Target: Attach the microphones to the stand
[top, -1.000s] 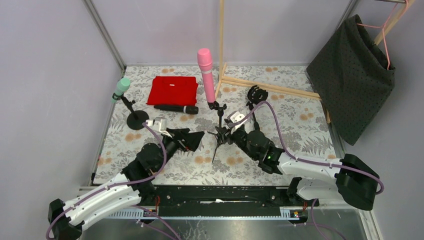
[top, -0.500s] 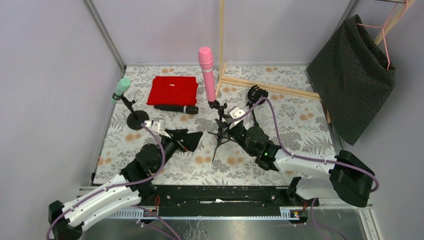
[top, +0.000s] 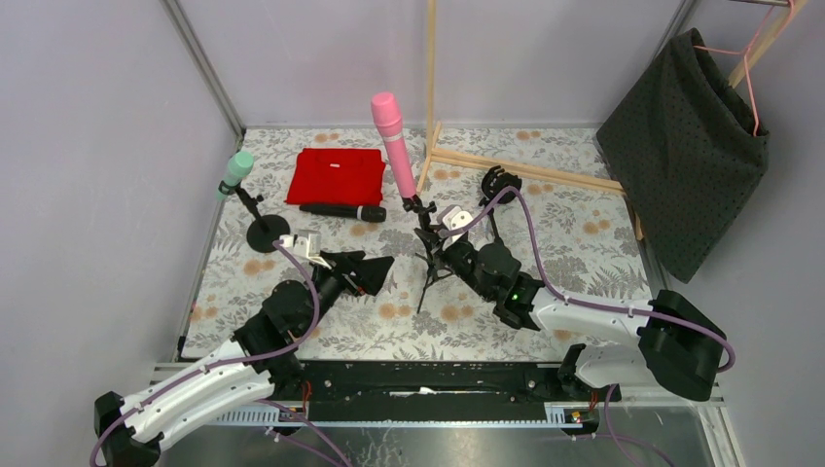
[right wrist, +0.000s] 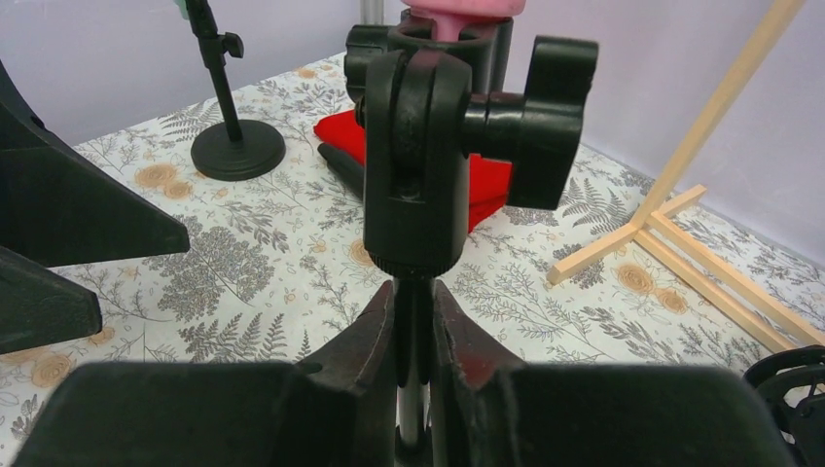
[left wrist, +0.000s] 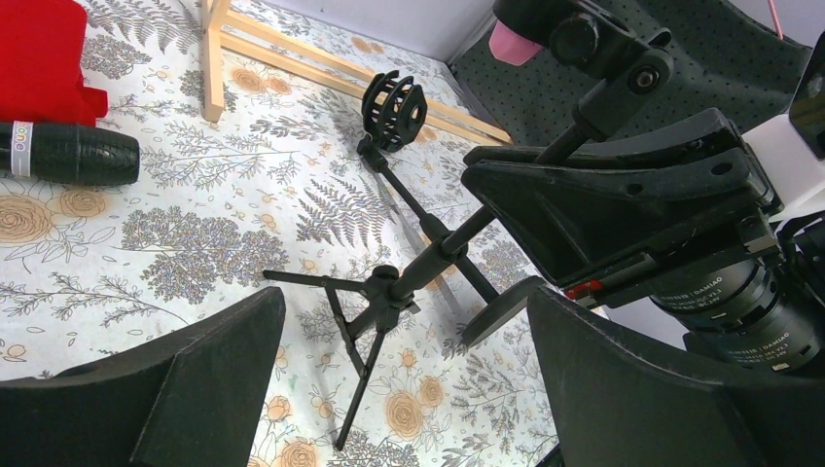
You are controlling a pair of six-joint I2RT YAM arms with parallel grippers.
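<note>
Already the green microphone (top: 234, 171) and pink microphone (top: 392, 146) are mounted (right gripper (right wrist: 413, 321) clamped on the pink one's tripod stand (right wrist: 413, 175), left gripper (top: 379, 272) agape, empty); the black microphone (top: 342, 211) lies loose by the red cloth (top: 337, 175).

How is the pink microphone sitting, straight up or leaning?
Leaning. The pink microphone slants, head toward the left in the overhead view, clipped in the tripod stand, whose pole the right hand grips.
</note>
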